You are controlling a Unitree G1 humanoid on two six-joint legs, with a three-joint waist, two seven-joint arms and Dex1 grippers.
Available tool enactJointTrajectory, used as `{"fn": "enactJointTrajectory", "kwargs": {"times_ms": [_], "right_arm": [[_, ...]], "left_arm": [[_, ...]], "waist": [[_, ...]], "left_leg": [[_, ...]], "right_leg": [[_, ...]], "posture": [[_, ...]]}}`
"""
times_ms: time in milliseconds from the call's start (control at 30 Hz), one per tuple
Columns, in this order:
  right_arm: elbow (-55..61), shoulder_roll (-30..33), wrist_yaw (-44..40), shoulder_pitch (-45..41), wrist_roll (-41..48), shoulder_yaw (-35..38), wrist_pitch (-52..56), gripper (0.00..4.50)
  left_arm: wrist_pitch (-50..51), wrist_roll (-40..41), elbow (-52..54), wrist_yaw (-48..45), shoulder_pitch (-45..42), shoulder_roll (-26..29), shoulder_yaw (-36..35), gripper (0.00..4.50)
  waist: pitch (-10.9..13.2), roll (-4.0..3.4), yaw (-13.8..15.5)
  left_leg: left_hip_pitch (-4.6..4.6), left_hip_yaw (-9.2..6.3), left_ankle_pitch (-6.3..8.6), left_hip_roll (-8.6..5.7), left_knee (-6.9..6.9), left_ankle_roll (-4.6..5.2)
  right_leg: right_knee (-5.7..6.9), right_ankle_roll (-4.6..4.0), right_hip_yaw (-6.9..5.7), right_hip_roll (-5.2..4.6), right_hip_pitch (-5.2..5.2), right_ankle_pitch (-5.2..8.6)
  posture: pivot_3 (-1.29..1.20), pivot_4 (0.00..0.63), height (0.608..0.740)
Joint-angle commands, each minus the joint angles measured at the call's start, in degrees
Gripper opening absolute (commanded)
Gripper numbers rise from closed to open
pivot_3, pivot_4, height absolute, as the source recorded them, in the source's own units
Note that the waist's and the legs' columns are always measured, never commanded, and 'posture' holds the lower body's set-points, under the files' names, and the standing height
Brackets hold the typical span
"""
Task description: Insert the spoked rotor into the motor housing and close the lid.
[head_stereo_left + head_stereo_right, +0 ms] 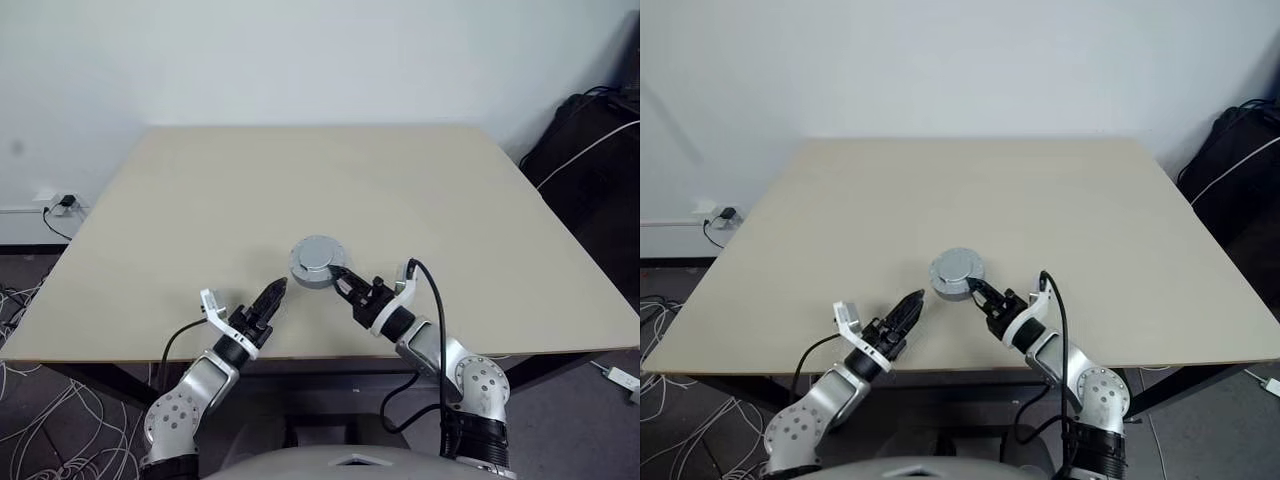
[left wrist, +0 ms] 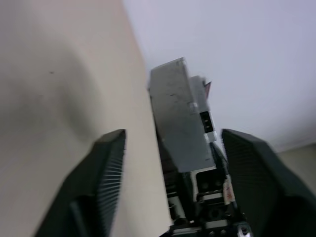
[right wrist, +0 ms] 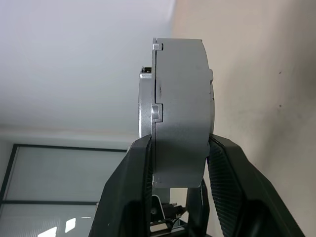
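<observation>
Housing with lid on, pinched in right claw; left claw wide, just beside

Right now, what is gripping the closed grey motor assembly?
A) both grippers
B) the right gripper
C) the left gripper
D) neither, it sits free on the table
B: the right gripper has a finger on each side of the closed motor housing, while the left gripper stands open and apart from it.

Head eyes look down over the table — wrist cameras sit close, sharing the motor housing.
</observation>
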State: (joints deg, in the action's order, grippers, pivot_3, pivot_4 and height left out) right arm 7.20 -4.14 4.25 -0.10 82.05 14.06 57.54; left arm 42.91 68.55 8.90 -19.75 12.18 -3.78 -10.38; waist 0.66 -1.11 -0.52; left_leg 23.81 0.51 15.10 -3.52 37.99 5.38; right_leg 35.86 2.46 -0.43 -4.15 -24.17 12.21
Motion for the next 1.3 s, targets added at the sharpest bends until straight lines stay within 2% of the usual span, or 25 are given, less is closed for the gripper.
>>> {"fn": "enactJointTrajectory", "kwargs": {"times_ms": [33, 533, 867, 967, 1100, 1133, 1300], "right_arm": [[2.2, 0.2, -0.6, -1.5, 3.0, -0.9, -0.6, 1.29], [2.7, 4.5, 0.5, 0.1, 4.4, -5.2, 3.5, 1.29], [3.9, 8.0, 0.8, 1.6, 9.1, -7.8, 5.2, 1.29], [3.8, 8.4, 1.1, 1.5, 9.7, -8.2, 4.7, 1.29], [3.9, 8.6, 1.3, 1.7, 10.0, -8.5, 3.9, 1.29], [3.9, 8.7, 1.3, 1.8, 10.0, -8.6, 3.7, 1.29], [6.7, 10.4, -1.2, 2.0, 0.9, -10.1, 0.7, 1.29]], "left_arm": [[-1.7, 3.8, -0.3, 0.3, 1.2, -7.8, 1.6, 4.50], [-4.1, 7.0, -3.9, 0.7, 1.6, -6.6, 5.8, 4.50], [-6.3, 8.2, -5.0, 0.1, 1.2, -6.6, 7.0, 4.50], [-5.8, 8.9, -5.5, 0.5, 1.0, -6.1, 7.3, 3.88], [-5.7, 9.4, -5.4, 0.8, 1.1, -5.7, 7.5, 2.50], [-5.7, 9.5, -5.4, 0.8, 1.2, -5.6, 7.5, 2.32], [-6.1, 10.2, -4.9, 1.1, 1.7, -5.1, 7.6, 2.29]], "waist": [[0.0, 0.00, 0.0], [0.0, -0.01, 0.1], [0.0, 0.00, 0.1], [0.0, 0.01, 0.1], [0.0, 0.05, 0.1], [0.0, 0.05, 0.1], [0.0, 0.08, 0.1]], "left_leg": [[-0.01, 0.00, 0.00, 0.00, 0.00, -0.01], [-0.12, -0.01, -0.01, 0.00, 0.00, -0.01], [-0.23, -0.02, 0.01, 0.01, 0.03, 0.01], [-0.24, -0.02, 0.01, 0.01, 0.07, 0.01], [-0.24, -0.03, 0.01, 0.01, 0.13, 0.03], [-0.24, -0.04, 0.01, 0.02, 0.13, 0.03], [-0.24, -0.03, 0.01, 0.02, 0.16, 0.04]], "right_leg": [[0.00, 0.00, 0.00, 0.01, 0.00, 0.00], [0.01, -0.03, 0.00, 0.01, 0.12, 0.02], [-0.04, -0.03, -0.03, -0.02, 0.29, 0.02], [-0.04, -0.03, -0.05, -0.01, 0.33, 0.03], [-0.04, -0.02, -0.07, -0.01, 0.36, 0.03], [-0.04, -0.02, -0.07, -0.01, 0.36, 0.03], [-0.05, -0.02, -0.08, 0.00, 0.38, 0.03]], "posture": [[0.00, 0.000, 0.740], [0.00, 0.000, 0.740], [0.00, 0.000, 0.740], [0.00, 0.000, 0.740], [0.00, 0.000, 0.740], [0.00, 0.000, 0.740], [0.00, 0.000, 0.740]]}}
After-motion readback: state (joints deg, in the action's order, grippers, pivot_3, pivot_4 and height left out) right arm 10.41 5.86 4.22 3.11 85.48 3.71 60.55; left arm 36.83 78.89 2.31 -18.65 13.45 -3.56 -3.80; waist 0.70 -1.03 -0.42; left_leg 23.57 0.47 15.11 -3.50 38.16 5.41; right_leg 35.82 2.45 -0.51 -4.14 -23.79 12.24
